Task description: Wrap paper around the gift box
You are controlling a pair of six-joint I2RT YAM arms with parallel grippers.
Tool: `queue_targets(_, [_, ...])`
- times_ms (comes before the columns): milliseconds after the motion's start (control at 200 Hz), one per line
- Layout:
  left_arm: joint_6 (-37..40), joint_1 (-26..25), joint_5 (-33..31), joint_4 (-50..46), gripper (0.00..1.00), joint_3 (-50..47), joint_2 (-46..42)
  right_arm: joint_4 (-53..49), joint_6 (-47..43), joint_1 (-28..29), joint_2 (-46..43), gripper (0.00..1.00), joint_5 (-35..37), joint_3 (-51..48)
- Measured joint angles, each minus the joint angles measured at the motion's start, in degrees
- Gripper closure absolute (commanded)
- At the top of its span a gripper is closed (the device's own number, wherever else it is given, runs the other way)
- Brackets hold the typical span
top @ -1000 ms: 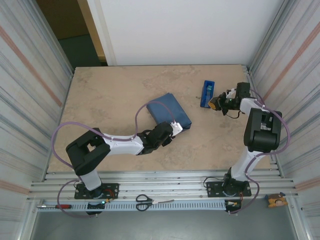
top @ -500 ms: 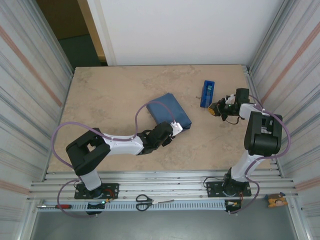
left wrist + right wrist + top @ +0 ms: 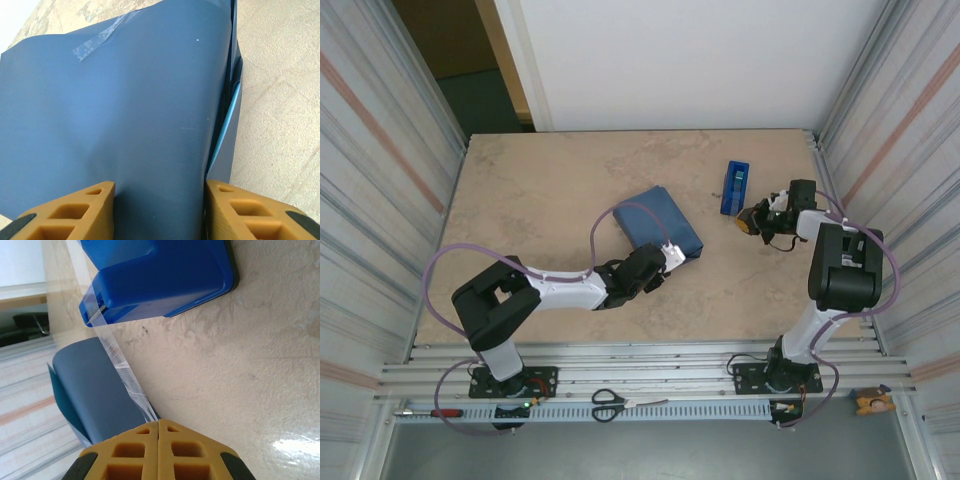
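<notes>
– Paper [image 3: 658, 222] lies folded into a flat dark blue parcel around the middle of the table [image 3: 540, 190]; what it wraps is covered.

– We see the left arm lying low. Its elbow is folded back near its base and its forearm is stretched rightward, so the left end effector [image 3: 672, 255] sits at the parcel's near right corner.

– In the left wrist view its fingers [image 3: 65, 212] stand apart, with the dark sheet filling the gap between them. The left finger overlaps the sheet. The right one sits against a folded edge where the light blue face [image 3: 227, 120] peeks out. We cannot tell whether it grips the sheet or merely rests there.

– And the right arm?

– It stands upright at the table's right edge, wrist turned left. The right end effector [image 3: 750, 219] is clenched on a tape strip [image 3: 122, 370] that runs straight from the blue tape dispenser [image 3: 735, 187] just beside it.

– Which way does the parcel point?

– We read its long axis as a diagonal, from far left to near right. A piece of clear tape [image 3: 100, 37] lies across its far part.

– Room to move?

– Bare table spreads to the left of the parcel and beyond it, and open table separates it from the dispenser. The right arm stands close to the ribbed side wall [image 3: 910, 150].
</notes>
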Motion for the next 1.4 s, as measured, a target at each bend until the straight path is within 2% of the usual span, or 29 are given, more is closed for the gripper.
queue_targets(346, [0.0, 0.0, 0.0, 0.0, 0.55, 0.1, 0.4, -1.8, -4.5, 2.0, 3.6, 1.0, 8.6, 3.1])
queue_targets(782, [-0.2, 0.0, 0.0, -0.1, 0.56, 0.1, 0.4, -12.3, -11.5, 6.1, 6.4, 1.0, 24.5, 12.0])
queue_targets(1403, [-0.3, 0.0, 0.0, 0.4, 0.57, 0.8, 0.9, -18.6, -15.1, 5.3, 4.4, 1.0, 27.6, 14.0])
